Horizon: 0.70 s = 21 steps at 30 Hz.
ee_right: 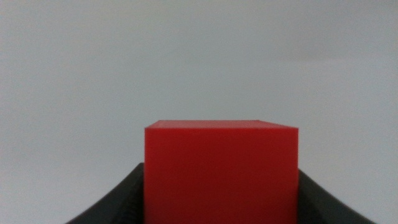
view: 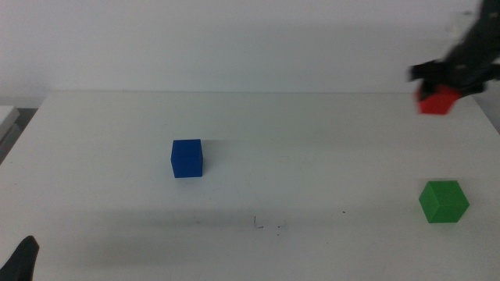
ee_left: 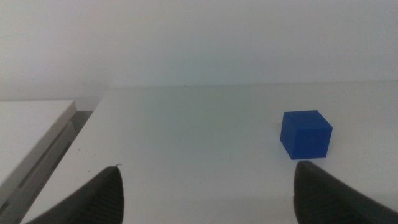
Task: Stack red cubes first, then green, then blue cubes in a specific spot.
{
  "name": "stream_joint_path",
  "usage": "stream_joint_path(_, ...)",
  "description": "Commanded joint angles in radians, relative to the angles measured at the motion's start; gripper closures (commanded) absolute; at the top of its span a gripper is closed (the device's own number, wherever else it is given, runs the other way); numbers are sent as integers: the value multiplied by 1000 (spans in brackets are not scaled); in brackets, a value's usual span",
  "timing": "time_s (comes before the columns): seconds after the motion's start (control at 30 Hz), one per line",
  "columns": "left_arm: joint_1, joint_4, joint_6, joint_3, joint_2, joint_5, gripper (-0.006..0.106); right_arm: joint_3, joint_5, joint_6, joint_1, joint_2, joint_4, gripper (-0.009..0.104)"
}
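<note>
Nothing is stacked yet: the right tool (view: pixel 439 87) pinches the small matte red cube (view: pixel 436 100) above the white desk's (view: pixel 312 133) far right, the green cube (view: pixel 444 201) and blue cube (view: pixel 187 158) sit untouched, and the spread left tool (ee_left: pixel 208 193) waits.

The right arm reaches in from the right at the far edge of the table, its gripper (view: pixel 441 87) raised off the surface with both jaws pressed against the sides of the red cube (view: pixel 437 100). The left gripper (ee_left: pixel 208 190) waits raised at the near left corner, jaws spread wide and holding nothing.
</note>
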Motion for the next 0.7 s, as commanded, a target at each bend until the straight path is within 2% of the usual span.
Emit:
stream_joint_path(0.0,3,-3,0,0,-4,-13,7,151,-20,183,114,-100,-53,94)
stream_joint_path(0.13,3,-3,0,0,-4,-13,7,263,3,495,349,-166,-195,94)
stream_joint_path(0.23,3,-3,0,0,-4,-13,7,263,12,577,498,-151,-202,94)
stream_joint_path(0.37,3,-3,0,0,-4,-13,7,259,-7,672,631,-120,-220,94)
stream_joint_path(0.47,3,-3,0,0,-4,-13,7,259,1,756,683,-103,-244,94)
stream_joint_path(0.67,3,-3,0,0,-4,-13,7,261,0,828,725,-87,-223,94)
